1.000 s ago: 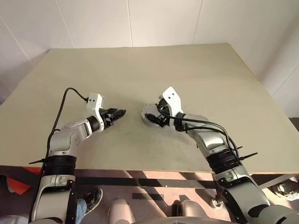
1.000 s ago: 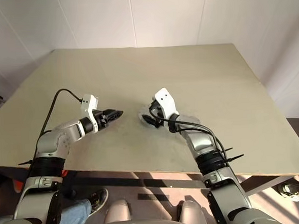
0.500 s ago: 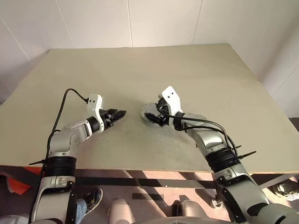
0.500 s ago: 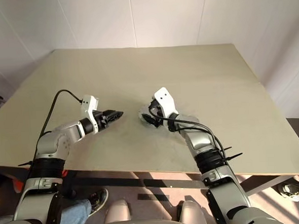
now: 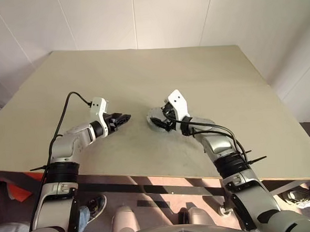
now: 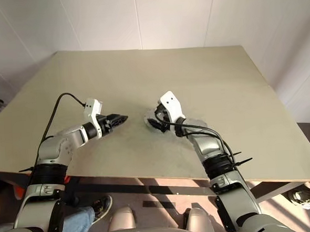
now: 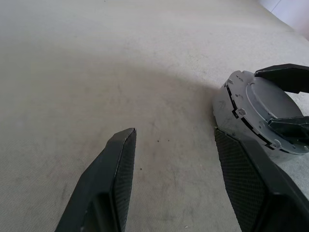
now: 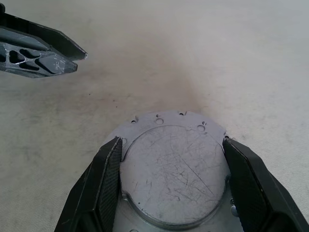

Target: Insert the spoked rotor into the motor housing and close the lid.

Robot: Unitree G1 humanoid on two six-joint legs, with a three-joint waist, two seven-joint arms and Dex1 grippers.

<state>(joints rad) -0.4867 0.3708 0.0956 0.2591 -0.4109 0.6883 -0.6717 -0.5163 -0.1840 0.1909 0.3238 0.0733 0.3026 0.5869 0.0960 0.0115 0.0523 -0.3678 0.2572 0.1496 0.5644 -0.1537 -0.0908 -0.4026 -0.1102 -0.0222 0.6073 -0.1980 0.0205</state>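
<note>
Silver metal, round and scuffed: the motor housing (image 8: 174,169), near the middle of a pale beige table (image 5: 141,59), shown from its closed, flat face with small holes round the rim. Clasped on opposite sides by the black fingers (image 8: 108,183) of the right gripper (image 8: 171,140), lying flat on the table. Insides hidden behind that flat face and the right gripper. Just beside it, apart from it, the left gripper (image 7: 175,133), jaws spread and holding nothing, aimed toward the housing over bare tabletop. Black cable (image 5: 65,103) looped above the left forearm. White panelled wall (image 5: 138,17) behind the table. Below the near table edge, a person's shoe and jeans leg (image 5: 95,206).
</note>
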